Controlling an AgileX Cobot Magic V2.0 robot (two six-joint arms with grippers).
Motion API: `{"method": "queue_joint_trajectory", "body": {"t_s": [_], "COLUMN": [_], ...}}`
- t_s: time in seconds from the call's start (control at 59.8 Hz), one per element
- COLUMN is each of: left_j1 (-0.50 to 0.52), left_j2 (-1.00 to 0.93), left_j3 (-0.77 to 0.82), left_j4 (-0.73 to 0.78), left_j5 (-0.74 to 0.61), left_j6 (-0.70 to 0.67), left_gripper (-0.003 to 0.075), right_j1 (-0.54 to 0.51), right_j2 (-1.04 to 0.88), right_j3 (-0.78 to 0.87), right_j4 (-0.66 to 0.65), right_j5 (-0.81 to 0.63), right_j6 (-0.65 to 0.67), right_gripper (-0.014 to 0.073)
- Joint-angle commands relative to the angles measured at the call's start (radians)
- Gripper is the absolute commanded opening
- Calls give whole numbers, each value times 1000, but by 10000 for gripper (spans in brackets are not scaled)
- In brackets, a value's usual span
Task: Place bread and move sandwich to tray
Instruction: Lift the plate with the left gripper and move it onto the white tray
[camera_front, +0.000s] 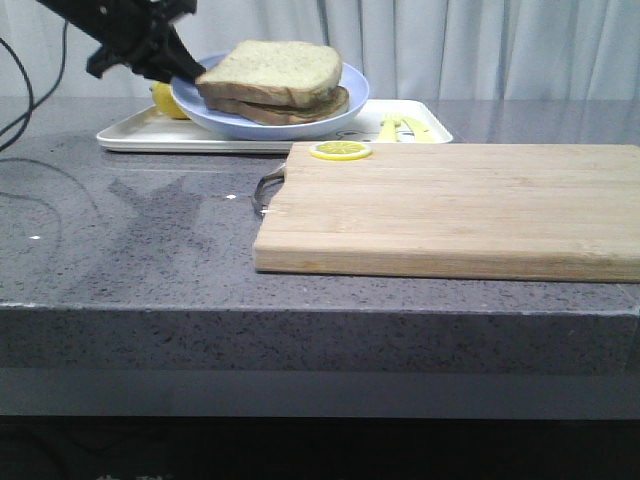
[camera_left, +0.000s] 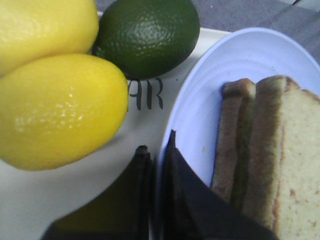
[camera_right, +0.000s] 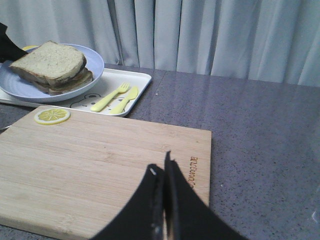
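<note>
The sandwich (camera_front: 272, 82) lies on the round light-blue plate (camera_front: 290, 123); its top is the thick bread slice (camera_front: 270, 65), with a thinner brown slice under it. No egg shows. The plate sits over the left part of the white tray (camera_front: 150, 140); I cannot tell whether it rests there. My left gripper (camera_front: 190, 72) is shut on the plate's left rim, one finger on each side (camera_left: 157, 145). My right gripper (camera_right: 162, 167) is shut and empty above the wooden cutting board (camera_right: 90, 160), out of the front view. The right wrist view also shows the sandwich (camera_right: 52, 67) and tray (camera_right: 137, 82).
The cutting board (camera_front: 450, 210) fills the right of the grey table, with a lemon slice (camera_front: 340, 150) at its far left corner. A yellow fork and knife (camera_right: 114, 98) lie on the tray's right part. Two lemons (camera_left: 55, 110) and an avocado (camera_left: 147, 35) crowd the tray beside the plate.
</note>
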Motion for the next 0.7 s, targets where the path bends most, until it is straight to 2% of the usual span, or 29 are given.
{"method": "queue_joint_trajectory", "body": {"t_s": [0.0,0.251,0.301,0.351,0.552,0.619,0.686], "left_j1": [-11,-11,-11,-11,-11,-7,5], "left_j2": [-65,-35,-35,-35,-35,-40,-48], "left_j3": [-44,-42,-42,-42,-42,-44,-67], "left_j4": [-92,-72,-56,-49,-47,-47,-47], "left_j5": [-50,-43,-46,-51,-55,-55,-36], "left_j6": [-23,-23,-23,-23,-23,-23,-23], "left_gripper": [-19,-15,7,48,355,417,432], "right_j1": [-7,-7,-7,-7,-7,-7,-7], "right_j2": [14,14,14,14,14,14,14], "right_j3": [-25,-25,-25,-25,-25,-25,-25], "right_j4": [1,1,1,1,1,1,1], "right_j5": [-70,-70,-70,-70,-70,-67,-67], "right_j6": [-6,-6,-6,-6,-6,-6,-6], "right_gripper": [-78,-78,-78,-78,-78,-78,-78]}}
